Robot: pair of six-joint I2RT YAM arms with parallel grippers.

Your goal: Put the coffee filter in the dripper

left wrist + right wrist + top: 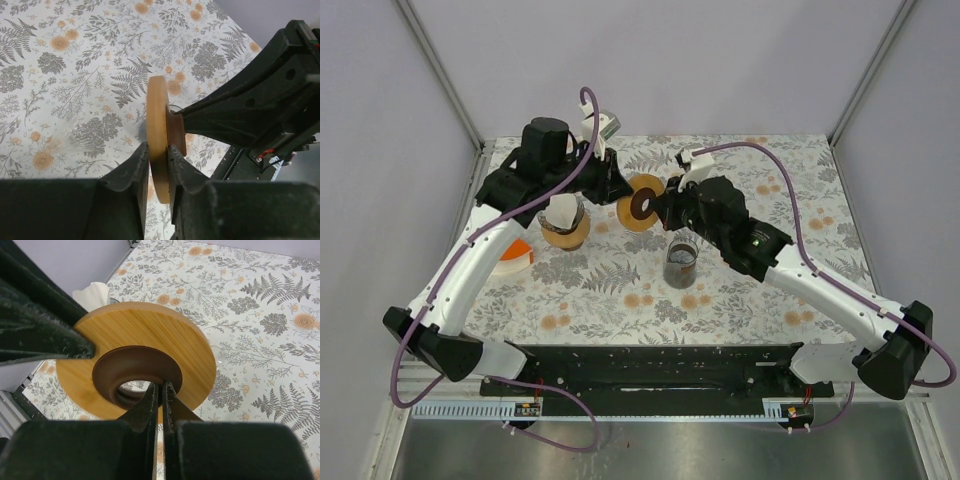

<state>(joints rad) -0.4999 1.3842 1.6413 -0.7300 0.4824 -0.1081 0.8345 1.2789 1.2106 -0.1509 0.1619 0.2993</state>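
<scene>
A: What do you get from overhead?

B: My left pincer (622, 192) and my right pincer (663, 207) meet from either side at the round wooden dripper disc with a dark brown centre (628, 214), its face turned toward the camera, above the floral-patterned table (620, 290).

A: And the filters?

B: White paper coffee filters (560, 209) stand in a clear glass holder (568, 236) just left of the disc, beside my left arm. An empty clear glass cup sits near the disc's front. An orange-and-white round object (516, 257) lies farther left.
</scene>
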